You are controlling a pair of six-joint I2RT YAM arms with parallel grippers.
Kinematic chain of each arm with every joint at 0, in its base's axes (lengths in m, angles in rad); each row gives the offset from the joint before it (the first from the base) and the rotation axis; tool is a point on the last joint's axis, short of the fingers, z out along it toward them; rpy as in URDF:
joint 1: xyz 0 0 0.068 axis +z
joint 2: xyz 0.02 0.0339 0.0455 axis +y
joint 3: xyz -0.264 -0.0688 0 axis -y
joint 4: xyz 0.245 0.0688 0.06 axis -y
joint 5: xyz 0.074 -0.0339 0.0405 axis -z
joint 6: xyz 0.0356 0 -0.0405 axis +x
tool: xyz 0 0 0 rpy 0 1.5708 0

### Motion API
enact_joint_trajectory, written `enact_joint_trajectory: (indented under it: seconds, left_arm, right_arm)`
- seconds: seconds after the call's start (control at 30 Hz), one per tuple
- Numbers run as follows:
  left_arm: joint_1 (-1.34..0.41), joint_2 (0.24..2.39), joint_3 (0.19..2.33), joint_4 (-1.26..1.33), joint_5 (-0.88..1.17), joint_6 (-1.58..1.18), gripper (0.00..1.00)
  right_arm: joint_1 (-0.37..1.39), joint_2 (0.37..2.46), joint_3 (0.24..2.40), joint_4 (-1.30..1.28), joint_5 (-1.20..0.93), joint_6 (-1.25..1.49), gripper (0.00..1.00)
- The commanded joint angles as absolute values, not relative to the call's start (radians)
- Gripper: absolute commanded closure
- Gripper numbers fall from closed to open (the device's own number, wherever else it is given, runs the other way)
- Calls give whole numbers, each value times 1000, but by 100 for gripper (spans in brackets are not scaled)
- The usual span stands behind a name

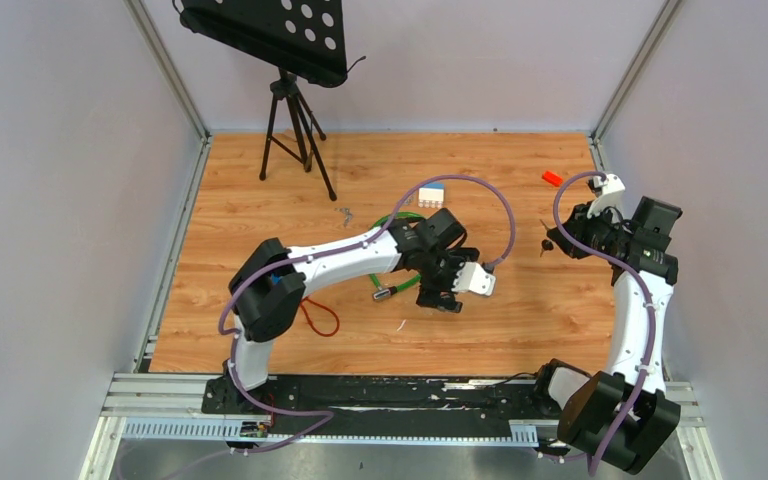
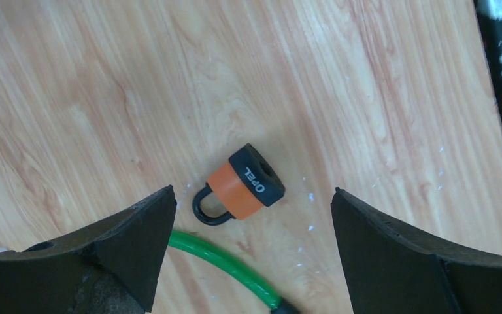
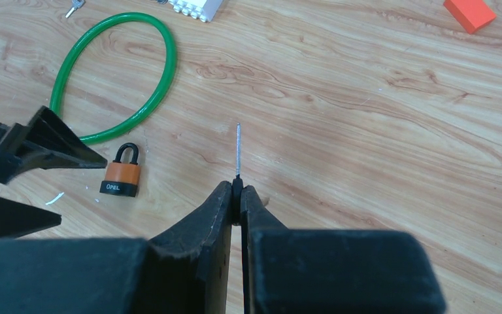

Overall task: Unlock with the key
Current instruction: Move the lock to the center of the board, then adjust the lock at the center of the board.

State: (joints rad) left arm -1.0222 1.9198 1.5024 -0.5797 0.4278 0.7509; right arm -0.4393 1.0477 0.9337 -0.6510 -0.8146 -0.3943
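Observation:
An orange padlock (image 2: 242, 190) with a black base and black shackle lies flat on the wooden table, also seen in the right wrist view (image 3: 121, 176). My left gripper (image 2: 253, 191) hovers over it, open wide with a finger on each side and touching nothing; in the top view the left gripper (image 1: 450, 290) covers the lock. Over at the right, my right gripper (image 1: 557, 243) is shut on the key (image 3: 238, 149). The key's thin blade sticks straight out past the fingertips of the right gripper (image 3: 236, 186), pointing across the table, well apart from the lock.
A green cable loop (image 3: 163, 72) lies beside the padlock, passing under the left fingers (image 2: 229, 261). A white block (image 1: 431, 193), a red block (image 1: 552, 178) and small loose keys (image 1: 346, 212) lie further back. A tripod stand (image 1: 295, 130) stands at the back left; a red cord (image 1: 320, 318) lies near the left arm.

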Motion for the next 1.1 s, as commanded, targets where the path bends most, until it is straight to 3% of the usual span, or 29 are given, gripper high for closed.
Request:
enact_joint_trajectory:
  seconds: [0.0, 0.2, 0.7, 1.07]
  left_arm:
    - [-1018, 2039, 1678, -903, 445, 1082, 5]
    - [-1018, 2157, 1818, -1006, 369, 1235, 5]
    - [-1025, 2242, 1848, -986, 271, 1440, 9]
    - [-1047, 2222, 1806, -990, 300, 1355, 26]
  right_arm:
    - [-435, 1038, 948, -642, -848, -414, 100]
    - [-435, 1036, 947, -651, -854, -418, 100]
    - [-435, 1047, 947, -653, -851, -420, 100]
    - [-434, 1051, 947, -652, -852, -420, 100]
